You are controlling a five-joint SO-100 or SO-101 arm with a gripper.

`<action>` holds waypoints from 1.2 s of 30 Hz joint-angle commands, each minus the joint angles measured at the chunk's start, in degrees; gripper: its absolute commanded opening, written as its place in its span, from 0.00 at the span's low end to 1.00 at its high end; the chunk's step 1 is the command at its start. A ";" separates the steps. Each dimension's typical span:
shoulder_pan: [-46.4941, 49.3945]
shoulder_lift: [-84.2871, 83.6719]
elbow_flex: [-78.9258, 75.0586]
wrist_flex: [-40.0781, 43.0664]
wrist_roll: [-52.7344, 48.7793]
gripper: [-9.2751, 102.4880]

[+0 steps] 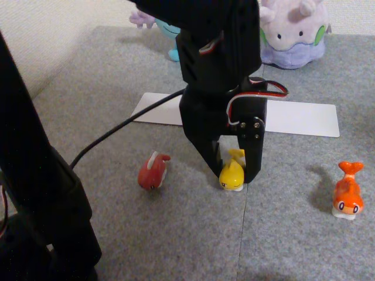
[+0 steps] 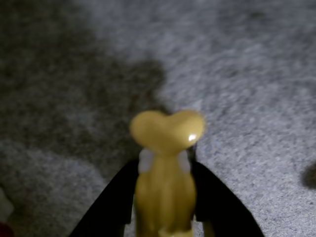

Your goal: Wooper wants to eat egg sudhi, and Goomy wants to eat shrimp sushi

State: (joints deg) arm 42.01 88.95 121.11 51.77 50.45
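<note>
Egg sudhi (image 1: 232, 174) low on the grey carpeted desk (image 1: 293, 234), between the hand's (image 1: 233, 175) two black fingers. Wrist view: both fingers pressed to its flanks, forked tail forward, so the hand looks closed on it. Whether it has left the carpet, cannot tell. Wooper (image 1: 167, 32) far back, mostly hidden behind the arm; delivery pending. Shrimp sushi (image 1: 347, 192) untouched at right, well apart from Goomy (image 1: 293, 32). Judged: first pick only.

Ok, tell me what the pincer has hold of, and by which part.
The pincer is shut on the yellow fish, its fingers pressing the sides of the body, tail sticking out free. The fish sits on the carpet.
</note>
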 commanded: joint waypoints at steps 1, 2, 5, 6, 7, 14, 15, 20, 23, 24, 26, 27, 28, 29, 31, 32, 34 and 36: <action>-0.70 0.62 0.35 1.14 0.18 0.13; -0.88 0.62 0.35 2.02 0.26 0.13; -1.85 2.20 0.18 5.01 3.16 0.13; -2.90 3.52 -0.26 6.15 4.39 0.13; -3.96 4.92 -0.97 7.82 5.89 0.13; -14.33 12.83 -12.22 23.03 15.56 0.13; -16.08 12.92 -14.33 24.70 16.88 0.13; -25.14 12.57 -22.15 28.39 23.12 0.13; -31.55 9.84 -22.85 27.60 26.89 0.13; -33.57 8.44 -22.85 27.07 27.95 0.13; -36.39 5.27 -22.94 24.17 29.71 0.13; -37.27 3.60 -22.94 22.32 30.67 0.13; -37.88 2.11 -22.94 20.13 31.29 0.13; -38.23 0.62 -22.94 18.02 31.73 0.13; -38.41 -2.11 -22.94 14.94 31.90 0.13; -38.23 -3.34 -22.94 13.54 31.90 0.13; -37.88 -5.54 -23.03 10.81 31.90 0.13; -37.53 -7.12 -23.03 8.09 31.90 0.13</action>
State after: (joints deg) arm 4.22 82.27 100.46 62.49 82.09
